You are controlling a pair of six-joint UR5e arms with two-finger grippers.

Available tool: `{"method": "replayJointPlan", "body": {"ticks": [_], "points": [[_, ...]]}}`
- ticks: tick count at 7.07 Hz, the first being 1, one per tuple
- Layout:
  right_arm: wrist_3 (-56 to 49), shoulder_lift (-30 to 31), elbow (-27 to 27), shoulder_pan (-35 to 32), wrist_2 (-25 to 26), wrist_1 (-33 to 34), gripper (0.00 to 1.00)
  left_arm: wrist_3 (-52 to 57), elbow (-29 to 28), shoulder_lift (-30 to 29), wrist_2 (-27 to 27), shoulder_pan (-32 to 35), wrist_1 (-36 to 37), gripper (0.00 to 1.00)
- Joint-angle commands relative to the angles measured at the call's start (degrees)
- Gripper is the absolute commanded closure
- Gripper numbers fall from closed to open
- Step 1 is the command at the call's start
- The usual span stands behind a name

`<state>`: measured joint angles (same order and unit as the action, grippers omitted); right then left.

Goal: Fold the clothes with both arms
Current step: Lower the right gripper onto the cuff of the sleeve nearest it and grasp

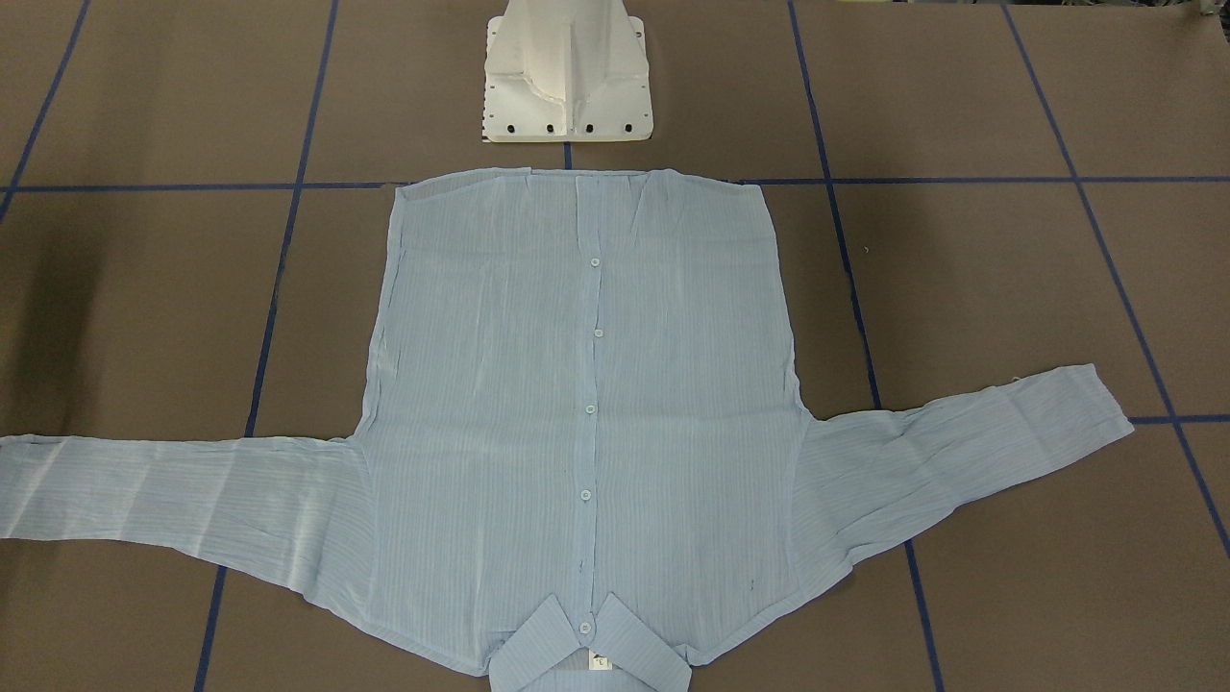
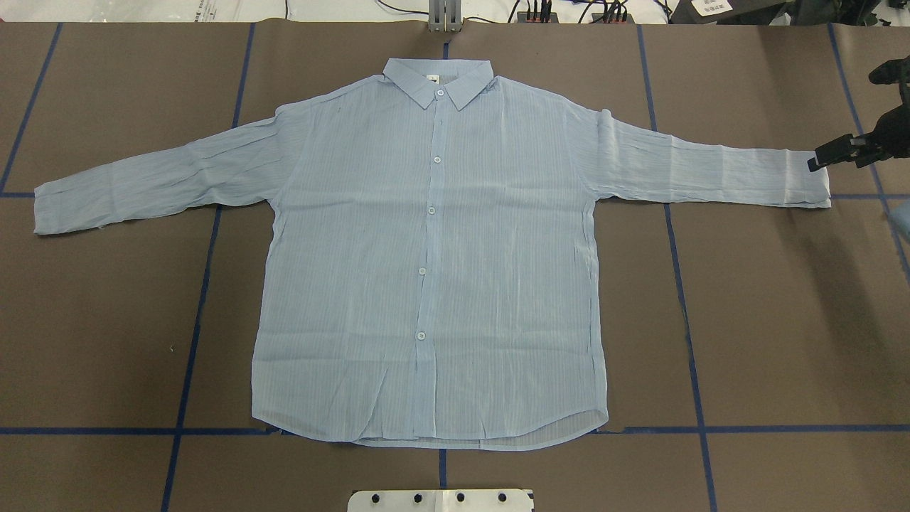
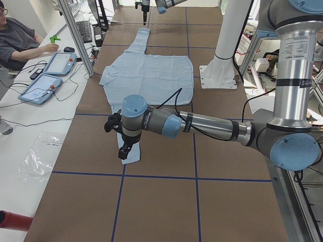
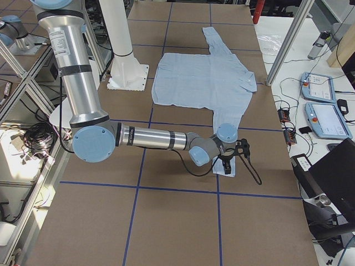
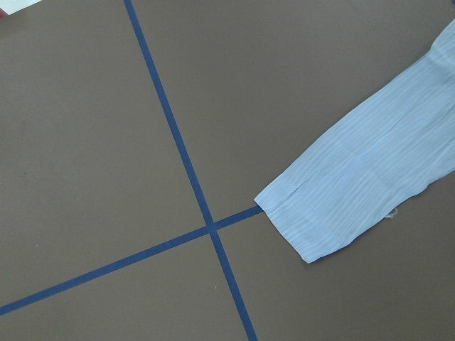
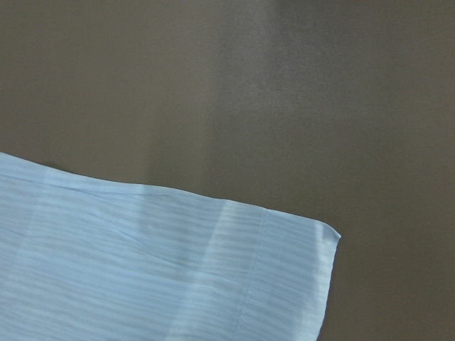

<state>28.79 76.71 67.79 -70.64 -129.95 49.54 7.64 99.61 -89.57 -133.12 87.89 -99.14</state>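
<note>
**A:** Where's the thin, pale blue striped shirt?
**B:** Flat, mid brown taped table, cuffs toward its ends.
**A:** The black left gripper and right gripper?
**B:** Over the cuffs. Opening unclear, nothing visibly held. A shallow pinch could slip off.

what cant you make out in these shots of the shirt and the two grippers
- left gripper: shows only in the left side view, small and dark
- right gripper: partly cut off by the overhead view's right edge
- label inside the shirt collar: too small to read in any view
- one sleeve: its cuff is cut off by the front view's left edge
</note>
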Motion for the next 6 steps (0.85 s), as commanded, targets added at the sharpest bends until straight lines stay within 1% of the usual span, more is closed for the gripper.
{"method": "replayJointPlan", "body": {"ticks": [1, 2, 3, 4, 6], "points": [[1.6, -1.0, -2.5, 2.4, 2.3, -1.4, 0.01, 0.0, 0.1, 0.0, -0.2, 0.0, 0.0, 0.00], [1.6, -1.0, -3.0, 2.4, 2.3, -1.4, 0.02, 0.0, 0.1, 0.0, -0.2, 0.0, 0.0, 0.00], [1.6, -0.9, -3.6, 2.4, 2.3, -1.4, 0.06, 0.1, 0.1, 0.0, -0.2, 0.0, 0.0, 0.00], [1.6, -0.8, -3.7, 2.4, 2.4, -1.4, 0.09, 0.0, 0.1, 0.0, -0.2, 0.0, 0.0, 0.00], [1.6, -0.2, -3.8, 2.4, 2.4, -1.4, 0.09, 0.0, 0.1, 0.0, -0.2, 0.0, 0.0, 0.00]]}}
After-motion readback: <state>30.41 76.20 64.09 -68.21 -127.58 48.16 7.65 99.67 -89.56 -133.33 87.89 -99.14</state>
